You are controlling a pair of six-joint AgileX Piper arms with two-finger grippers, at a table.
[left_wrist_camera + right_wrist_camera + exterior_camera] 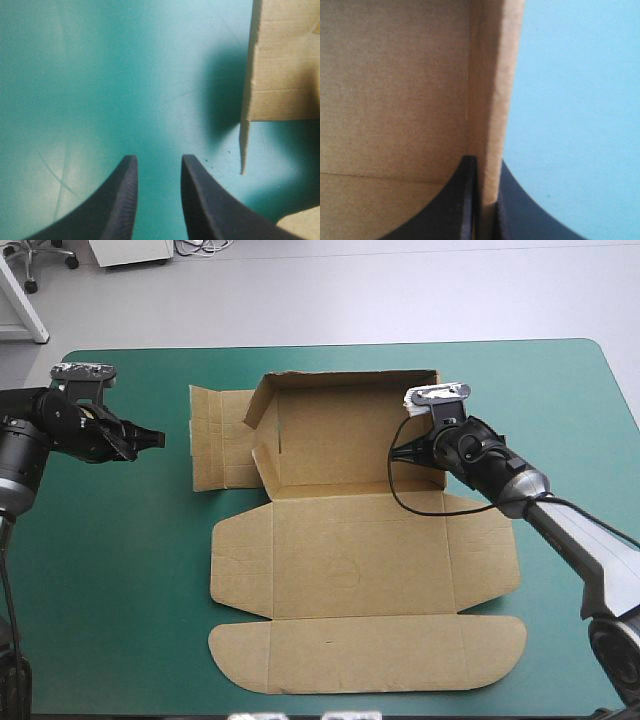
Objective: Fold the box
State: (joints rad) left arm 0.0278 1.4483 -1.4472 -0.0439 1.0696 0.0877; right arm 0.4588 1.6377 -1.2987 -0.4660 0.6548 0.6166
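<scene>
**Item:** brown box [360,570], a single cut sheet, partly erected, lying at the middle of the teal-green cover [120,590].

**Nearest section:** round-cornered lid [365,652], flat, close to the table's near edge.

**Middle section:** broad centre panel with a side flap at each end, all flat on the cover.

**Far section:** back wall and left wall stand upright. A creased outer flap [222,450] sticks out to their left, raised off the cover.

**Right gripper** [418,450] [485,161]: at the far section's right wall [492,100]. The black fingers are all but closed, pinching that upright wall between them. One finger is inside the box, the other outside over the cover.

**Left gripper** [150,438] [159,157]: left of the box and apart from it, over bare cover. The fingers are parted by a narrow gap and hold nothing. The creased outer flap's edge shows ahead of it, off to one side.
</scene>
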